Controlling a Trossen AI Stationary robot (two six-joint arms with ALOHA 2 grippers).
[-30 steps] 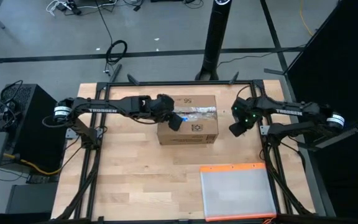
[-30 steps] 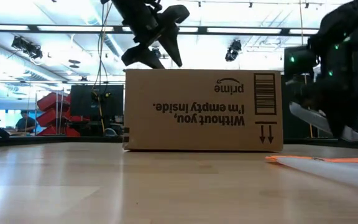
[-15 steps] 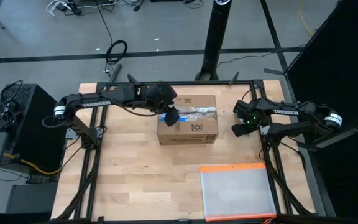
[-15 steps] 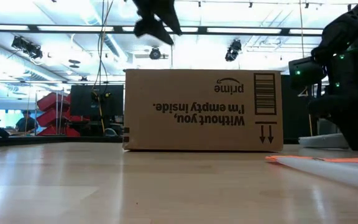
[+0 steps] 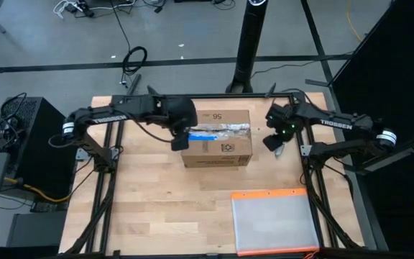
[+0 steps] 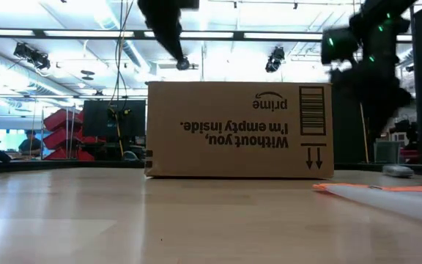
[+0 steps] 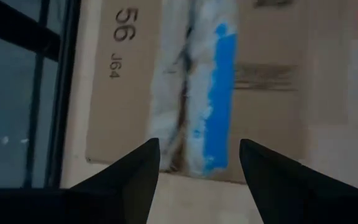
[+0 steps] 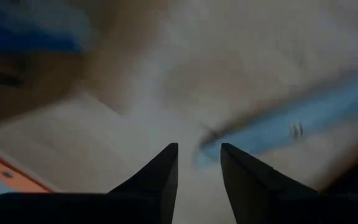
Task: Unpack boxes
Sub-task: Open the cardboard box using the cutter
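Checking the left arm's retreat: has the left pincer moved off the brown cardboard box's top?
Not yet. The left pincer slid over the brown cardboard box to its left edge.

Brown cardboard box point(image 5: 217, 138), blue-striped tape point(image 7: 219, 93), black "56" print point(image 7: 125, 24).

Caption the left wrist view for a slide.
Left gripper, jaws open, above the taped seam of the closed brown corrugated cardboard box.

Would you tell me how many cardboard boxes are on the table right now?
1: the cardboard box sits at the table's far middle, between the left gripper and the right gripper. None seems hidden.
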